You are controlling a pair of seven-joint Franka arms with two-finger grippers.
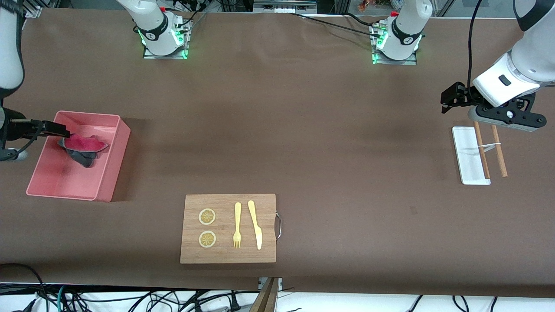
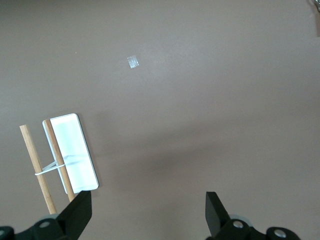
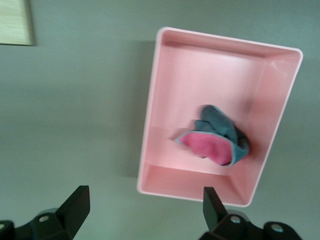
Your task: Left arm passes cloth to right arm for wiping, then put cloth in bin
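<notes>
The cloth [image 1: 84, 147] lies crumpled in the pink bin [image 1: 117, 160] at the right arm's end of the table, magenta side up with dark grey edges. My right gripper [image 1: 60, 130] hangs open over the bin's outer rim, high above the cloth and not touching it. In the right wrist view the cloth [image 3: 215, 142] rests on the bin's floor [image 3: 200, 75], and the right gripper [image 3: 145, 210] has nothing between its black fingers. My left gripper [image 1: 448, 97] waits open and empty above the table at the left arm's end; the left wrist view shows the left gripper [image 2: 148, 212] over brown table with the white tray on it.
A white tray [image 1: 466, 156] with two wooden legs along its side lies under the left arm. The wooden board [image 1: 228, 228] with two lemon slices, a fork and a knife sits near the front edge. The tray [image 2: 75, 150] lies well below the left fingers.
</notes>
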